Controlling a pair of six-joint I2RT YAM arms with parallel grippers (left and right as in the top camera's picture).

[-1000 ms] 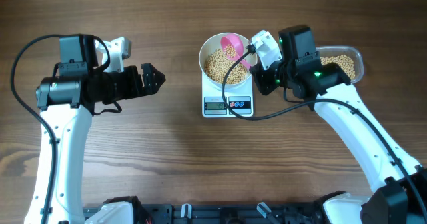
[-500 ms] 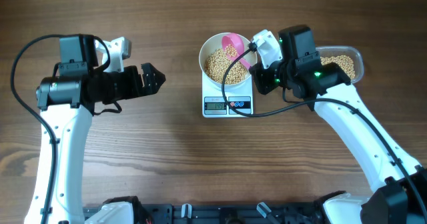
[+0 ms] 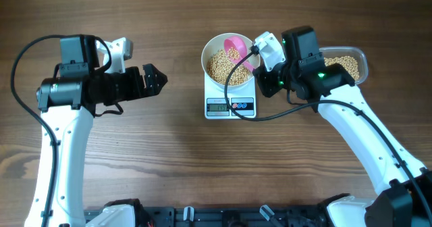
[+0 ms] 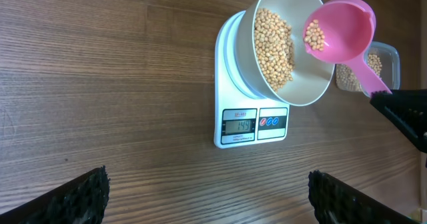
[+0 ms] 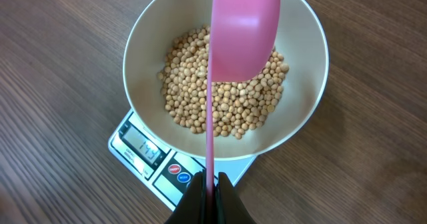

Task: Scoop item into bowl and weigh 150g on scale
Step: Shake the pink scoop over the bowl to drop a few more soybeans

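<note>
Wooden table [image 3: 169,159] carrying everything.
Left gripper [image 3: 159,80] hovering well left of scale [image 3: 230,105], fingers spread wide, gripping nothing.
Right gripper [image 5: 208,194] reaching in from right, fingers pinching together on handle of pink scoop [image 4: 337,27].
Clear tub [image 3: 358,61] sitting beside right arm, beans showing inside.
Scale sitting mid-table (display digits too small to read surely).
White bowl [image 5: 307,64] standing on scale.
Scoop hanging over bowl.
Soybeans [image 3: 219,68] piling in bowl, few lying in scoop.
</note>
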